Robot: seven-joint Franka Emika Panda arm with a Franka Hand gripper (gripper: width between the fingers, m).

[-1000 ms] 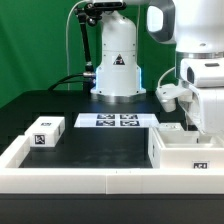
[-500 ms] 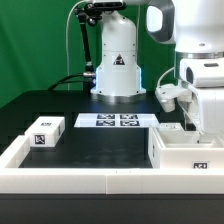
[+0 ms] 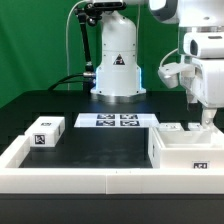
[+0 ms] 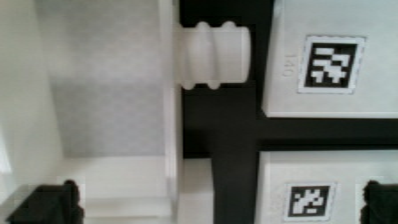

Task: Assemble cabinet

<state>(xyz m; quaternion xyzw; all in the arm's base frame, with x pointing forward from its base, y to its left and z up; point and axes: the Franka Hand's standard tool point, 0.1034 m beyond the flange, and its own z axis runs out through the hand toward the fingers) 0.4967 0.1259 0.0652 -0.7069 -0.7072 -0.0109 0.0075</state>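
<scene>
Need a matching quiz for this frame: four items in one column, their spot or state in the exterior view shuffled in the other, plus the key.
Column 1
1. marker board
2. small white tagged block
3. cabinet
4. end effector

Column 2
A. standing alone at the exterior view's left
B. raised at the exterior view's right, fingers spread open
C. lying flat in the middle
D. sitting low at the exterior view's right, biggest white piece

Pairs: 1-C, 2-A, 3-D, 4-B
</scene>
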